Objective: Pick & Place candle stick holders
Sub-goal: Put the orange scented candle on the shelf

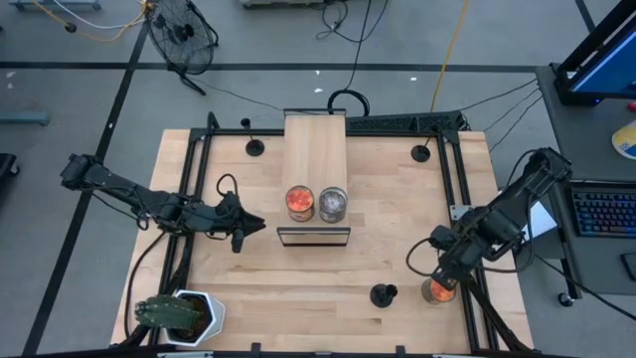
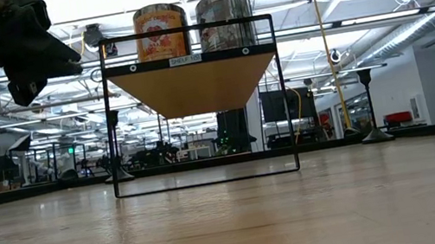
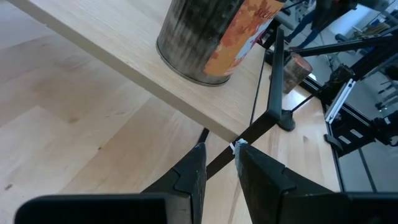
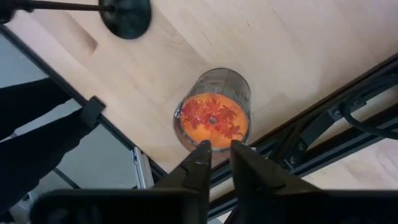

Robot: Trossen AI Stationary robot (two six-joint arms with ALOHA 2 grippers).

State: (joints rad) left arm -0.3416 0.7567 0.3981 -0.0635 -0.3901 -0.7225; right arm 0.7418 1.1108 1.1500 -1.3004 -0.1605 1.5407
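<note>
High view first: I count three candle stick holders, all black, each a disc with a thin stem. One (image 1: 384, 295) stands on the bare wood just beside the right gripper (image 1: 438, 279), on its inner side toward the table's middle. The other two, one (image 1: 254, 146) and another (image 1: 421, 152), stand well apart from both grippers at the table's far edge, one on each side of the wooden shelf (image 1: 315, 149).

I count three jars. Two sit side by side on the shelf's near end, an orange-topped one (image 1: 300, 203) and a grey-topped one (image 1: 333, 204). The third jar (image 1: 437, 290), also orange inside, stands on the table right under the right gripper, close to the black frame rail (image 1: 467, 229) on that side.

From the right wrist, the right gripper (image 4: 215, 150) hangs straight over that third jar (image 4: 213, 112), its fingers only a narrow slit apart and holding nothing; their tips sit over the jar's rim, and whether they touch it I cannot tell. The nearest holder (image 4: 126, 15) shows beyond the jar.

The left gripper (image 1: 241, 231) waits off the shelf's left side, near its wire front. Its fingers (image 3: 189, 177) stand slightly parted with nothing between them.

A potted plant (image 1: 177, 315) sits at the near left corner, well to the near side of the left gripper.
</note>
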